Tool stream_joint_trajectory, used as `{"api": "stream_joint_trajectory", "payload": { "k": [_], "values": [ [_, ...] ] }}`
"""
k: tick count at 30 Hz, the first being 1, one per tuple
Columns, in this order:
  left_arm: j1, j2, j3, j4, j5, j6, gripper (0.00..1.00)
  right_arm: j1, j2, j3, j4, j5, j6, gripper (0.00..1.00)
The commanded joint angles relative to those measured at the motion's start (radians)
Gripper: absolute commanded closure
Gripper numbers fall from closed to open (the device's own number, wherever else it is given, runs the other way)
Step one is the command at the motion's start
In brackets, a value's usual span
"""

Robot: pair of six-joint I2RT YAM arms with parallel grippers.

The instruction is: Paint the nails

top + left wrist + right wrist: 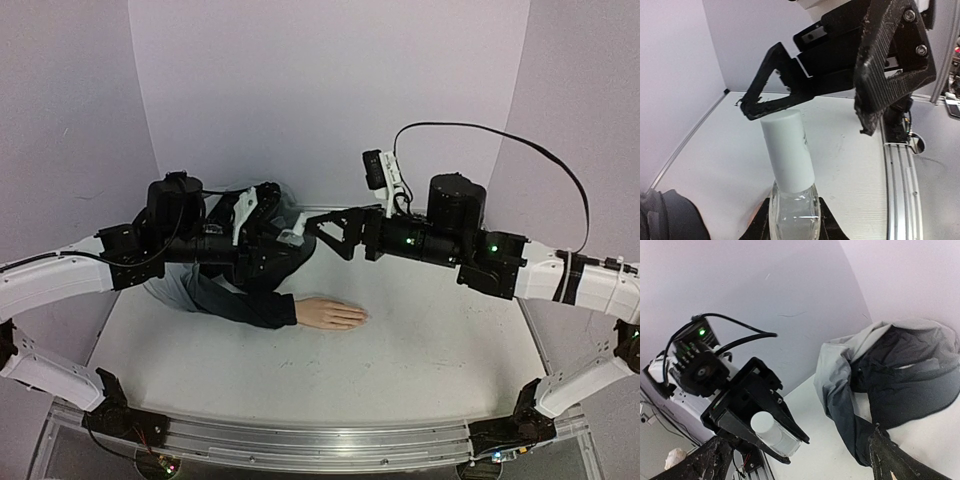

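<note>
The pale mannequin hand (pixel 330 314) lies flat on the table, fingers pointing right, in a dark navy-and-grey sleeve (pixel 240 300). Its nails are too small to make out. My left gripper (pixel 285 238) is shut on the glass body of a small nail-polish bottle (pixel 794 210) with a tall white cap (pixel 787 150) and holds it above the sleeve. My right gripper (pixel 314 232) is open, with one finger by the cap's top and the other off to the side, apart from it. In the right wrist view the bottle (pixel 774 434) sits between the left jaws.
The rumpled jacket (pixel 890 380) is heaped at the back left of the white table (pixel 430 350). Purple walls enclose the back and sides. An aluminium rail (pixel 300 440) runs along the near edge.
</note>
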Motion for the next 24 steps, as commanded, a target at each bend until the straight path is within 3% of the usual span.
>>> {"api": "stream_joint_trajectory", "payload": {
  "k": [1,7,14,20,24],
  "values": [
    [-0.002,-0.020,0.003,0.064,-0.195,0.024,1.00,-0.002,0.041,0.107,-0.031,0.117,0.136,0.02],
    [-0.004,-0.011,0.005,0.064,-0.254,0.021,1.00,-0.002,0.182,0.239,-0.050,0.059,0.181,0.20],
    [-0.007,-0.006,0.004,0.061,-0.257,0.025,1.00,-0.002,0.251,0.296,-0.045,0.063,0.194,0.69],
    [-0.007,-0.001,0.006,0.059,-0.255,0.016,1.00,-0.001,0.249,0.293,-0.047,0.067,0.179,0.99],
    [0.002,0.002,0.015,0.059,-0.155,-0.018,1.00,-0.002,0.231,0.273,-0.032,-0.035,0.038,1.00]
  ]
}}
